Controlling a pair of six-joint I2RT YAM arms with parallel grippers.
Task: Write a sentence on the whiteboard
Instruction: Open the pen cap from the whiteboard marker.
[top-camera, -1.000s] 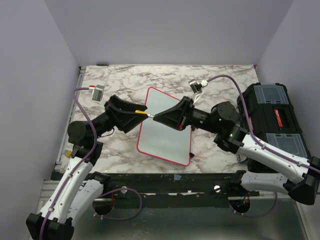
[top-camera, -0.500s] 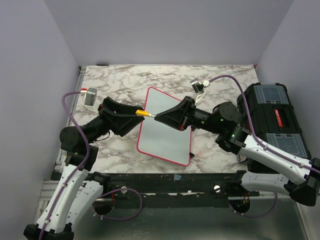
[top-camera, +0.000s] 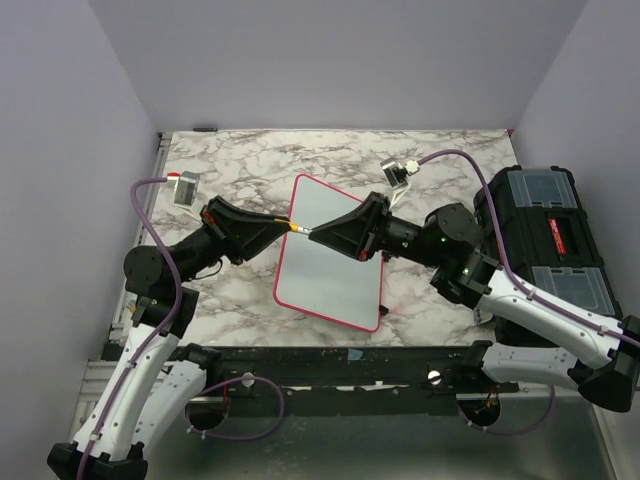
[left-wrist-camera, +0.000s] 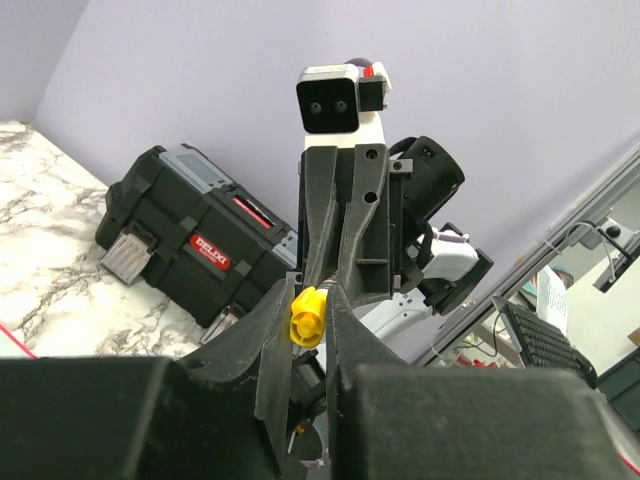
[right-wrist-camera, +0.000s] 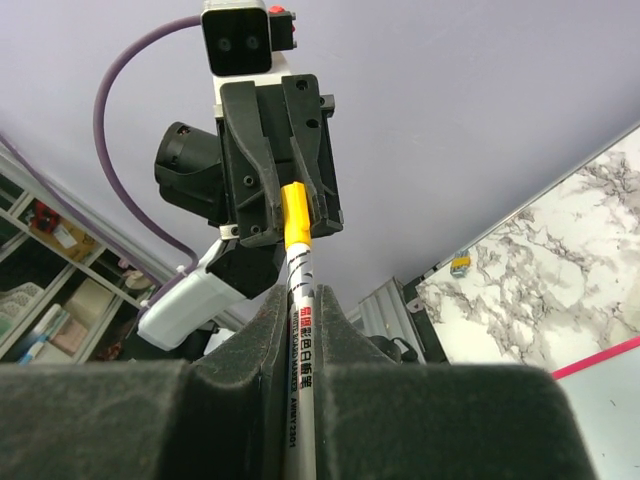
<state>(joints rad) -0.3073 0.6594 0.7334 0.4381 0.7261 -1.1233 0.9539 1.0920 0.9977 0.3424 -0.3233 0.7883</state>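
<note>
The whiteboard (top-camera: 325, 285), white with a thin red frame, lies flat on the marble table. Above its upper left part my two grippers meet tip to tip. My right gripper (top-camera: 314, 236) (right-wrist-camera: 300, 300) is shut on the white barrel of a marker (right-wrist-camera: 303, 340). The marker's yellow cap (left-wrist-camera: 307, 316) (right-wrist-camera: 295, 218) sits between the fingertips of my left gripper (top-camera: 284, 227) (left-wrist-camera: 307, 300), which is shut on it. The sentence is out of view: the visible board surface looks plain white, and the grippers hide part of it.
A black toolbox (top-camera: 545, 235) (left-wrist-camera: 190, 240) stands at the table's right edge, beside my right arm. Lilac walls close in the table on three sides. A metal rail (top-camera: 155, 150) runs along the left edge.
My left gripper, open a second ago, has closed on the marker's yellow cap, and the left arm has shifted slightly. The right gripper has held the marker still.
</note>
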